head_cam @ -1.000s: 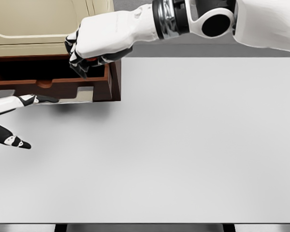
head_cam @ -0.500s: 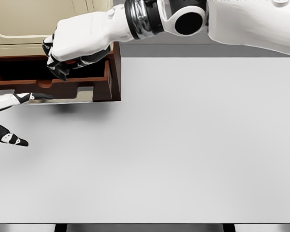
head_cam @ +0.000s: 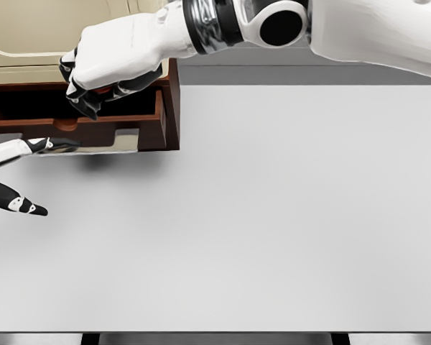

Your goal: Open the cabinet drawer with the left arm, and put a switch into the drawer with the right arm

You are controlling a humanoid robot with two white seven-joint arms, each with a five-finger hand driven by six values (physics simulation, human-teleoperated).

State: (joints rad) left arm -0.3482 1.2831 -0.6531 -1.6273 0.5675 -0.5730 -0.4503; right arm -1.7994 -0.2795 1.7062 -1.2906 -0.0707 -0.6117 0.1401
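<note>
While the dark brown wooden drawer (head_cam: 79,129) stands pulled open, the white right hand (head_cam: 108,65) hovers directly over its cavity, fingers curled around a small reddish switch (head_cam: 109,91), barely visible. Release should drop it straight down. The left hand (head_cam: 14,176), fingers spread, rests just beside the drawer front.

One cabinet (head_cam: 72,29) stands at the far-left corner of the one white table (head_cam: 273,215). One drawer (head_cam: 79,122) projects open from the cabinet. Two robot hands are counted: the right hand (head_cam: 111,61) above the drawer, the left hand (head_cam: 14,172) just before it.
</note>
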